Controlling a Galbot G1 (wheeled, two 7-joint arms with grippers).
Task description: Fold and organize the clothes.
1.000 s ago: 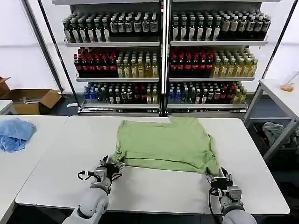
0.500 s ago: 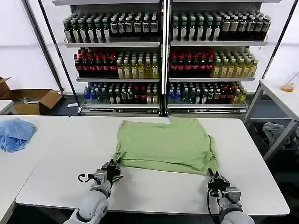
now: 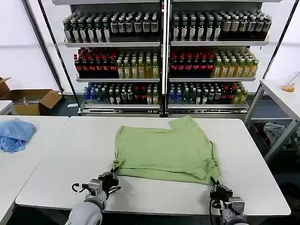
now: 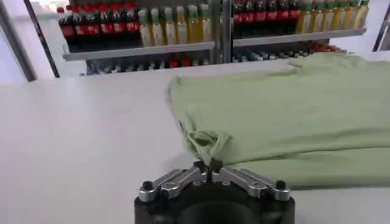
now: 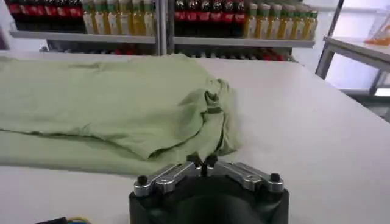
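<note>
Both claws, left gripper (image 3: 111, 179) and right gripper (image 3: 216, 188), apparently pinch the near corners of the green shirt (image 3: 164, 151) spread on the white table (image 3: 61, 168), where an uneven pull could skew the fold or slip a corner free
</note>
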